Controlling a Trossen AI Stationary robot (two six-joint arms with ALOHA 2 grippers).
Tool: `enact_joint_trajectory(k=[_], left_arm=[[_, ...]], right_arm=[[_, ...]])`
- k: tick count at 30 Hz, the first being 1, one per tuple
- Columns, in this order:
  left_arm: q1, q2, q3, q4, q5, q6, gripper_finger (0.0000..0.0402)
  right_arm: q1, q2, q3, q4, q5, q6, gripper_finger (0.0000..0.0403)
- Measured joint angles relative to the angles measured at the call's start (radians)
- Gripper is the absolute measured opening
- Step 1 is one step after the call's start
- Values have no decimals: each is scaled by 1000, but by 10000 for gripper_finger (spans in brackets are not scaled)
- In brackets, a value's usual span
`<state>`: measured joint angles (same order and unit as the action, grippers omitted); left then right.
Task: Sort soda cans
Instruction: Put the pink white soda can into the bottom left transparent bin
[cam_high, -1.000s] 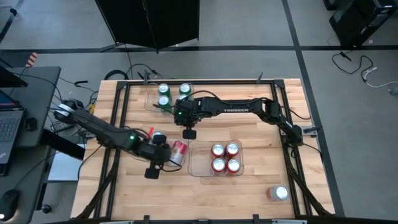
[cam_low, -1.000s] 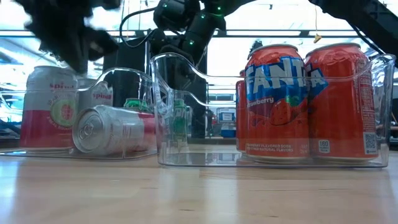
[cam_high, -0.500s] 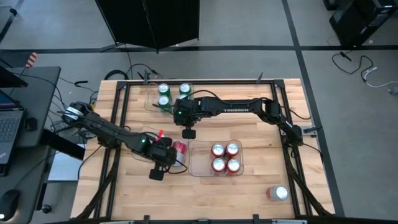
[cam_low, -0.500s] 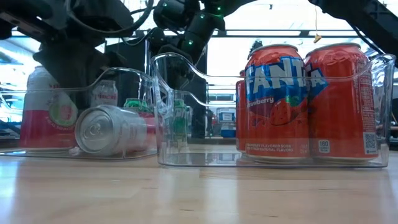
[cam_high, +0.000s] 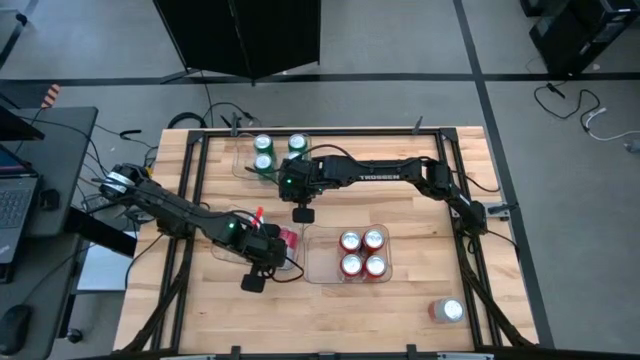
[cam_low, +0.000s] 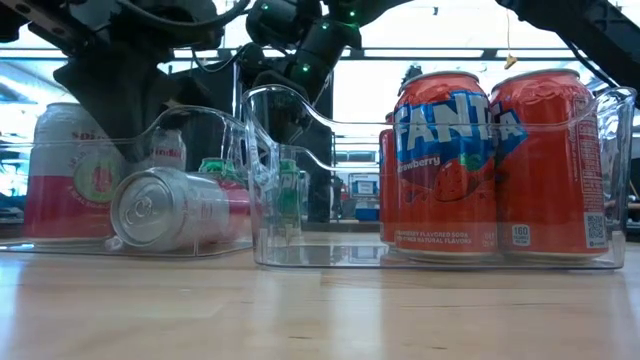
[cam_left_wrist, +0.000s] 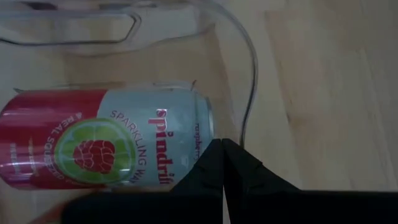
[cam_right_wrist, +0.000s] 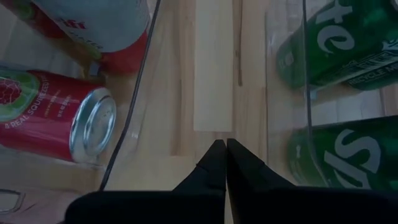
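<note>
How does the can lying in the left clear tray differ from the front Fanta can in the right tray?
The Spindrift can lies on its side, silver top facing the camera; the Fanta can stands upright. The Spindrift can is silver-white with red; the Fanta can is orange-red with a blue logo. Both sit inside clear trays.

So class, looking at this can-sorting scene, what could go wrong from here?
1. A Spindrift can lies on its side in the left clear tray; it could roll when nudged.
2. The left gripper is shut right beside that can, so it may push the can rather than grasp it.
3. One can stands alone near the table's corner and could be left unsorted.
</note>
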<state>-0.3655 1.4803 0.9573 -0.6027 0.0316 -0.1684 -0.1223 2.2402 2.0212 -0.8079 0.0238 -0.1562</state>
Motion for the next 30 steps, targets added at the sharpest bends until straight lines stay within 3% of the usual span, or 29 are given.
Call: enact_joint_trajectory(k=[8, 18, 24, 30], left_arm=[[6, 0, 0, -25, -74, -18, 0], [11, -13, 70, -212, -181, -105, 0], [26, -28, 101, -205, -199, -39, 0], [89, -27, 49, -124, -209, 27, 0]], right_arm=[[-2, 0, 0, 10, 0, -4, 0], [-2, 0, 0, 11, 0, -12, 0], [-2, -1, 0, 10, 0, -23, 0], [-2, -2, 0, 6, 0, -30, 0]])
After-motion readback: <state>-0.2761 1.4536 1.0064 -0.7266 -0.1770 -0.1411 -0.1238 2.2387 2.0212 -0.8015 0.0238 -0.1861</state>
